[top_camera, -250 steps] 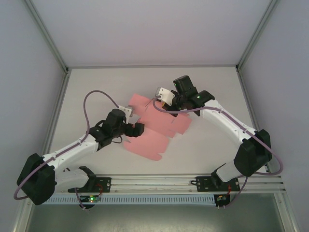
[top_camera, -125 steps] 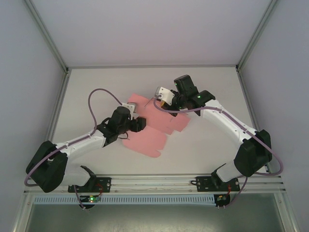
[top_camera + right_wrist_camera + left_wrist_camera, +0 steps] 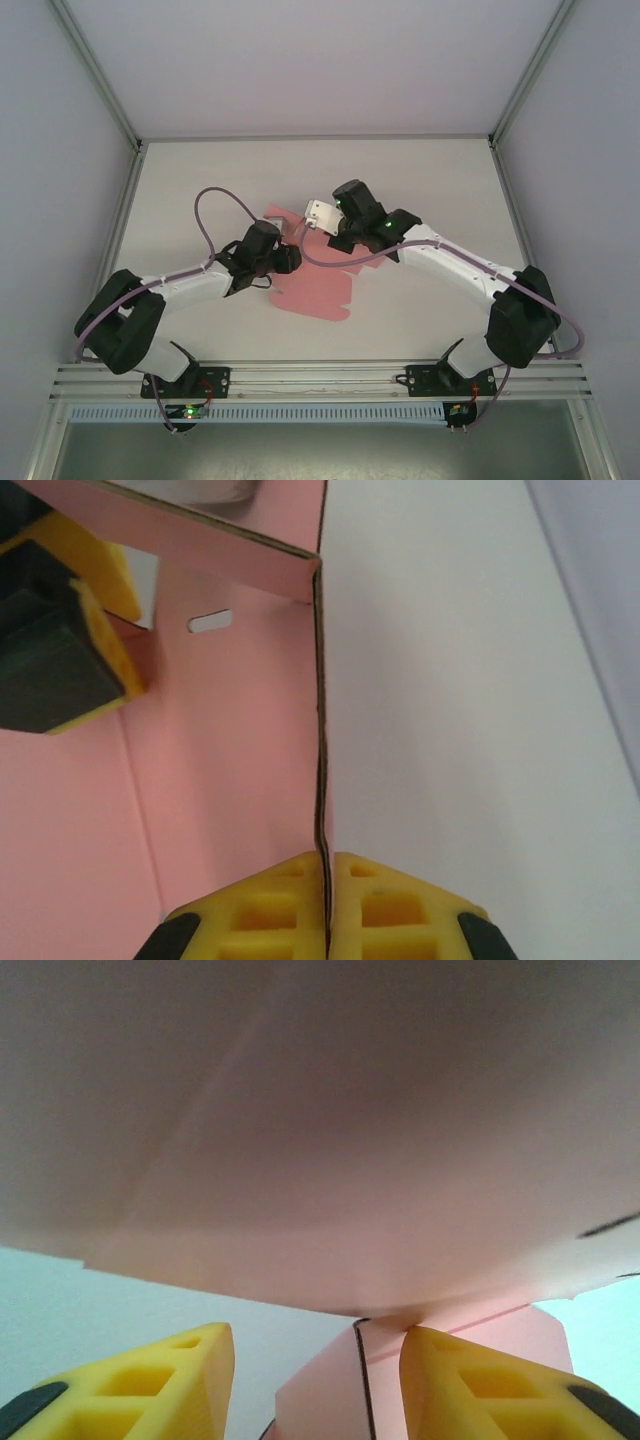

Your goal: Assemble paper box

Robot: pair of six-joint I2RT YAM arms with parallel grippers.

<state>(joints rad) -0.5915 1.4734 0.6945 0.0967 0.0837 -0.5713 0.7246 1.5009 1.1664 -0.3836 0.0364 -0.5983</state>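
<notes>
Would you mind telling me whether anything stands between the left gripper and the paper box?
Nothing visible does. The left gripper, jaws apart, is right at the paper box, with only its pink card ahead; the right gripper pinches one edge.

Two white-shelled jointed robot arms stand at the near edge, the left arm [image 3: 185,285] and the right arm [image 3: 455,262]. Each has bulky black joint housings and a black base bracket [image 3: 190,380]. A thin purple cable [image 3: 212,195] loops along each arm. A small green light [image 3: 384,226] glows near the right wrist. The left gripper [image 3: 312,1332] and right gripper [image 3: 325,865] have yellow plastic fingers [image 3: 150,1380] with hollow ribbed cut-outs and black pads.
</notes>
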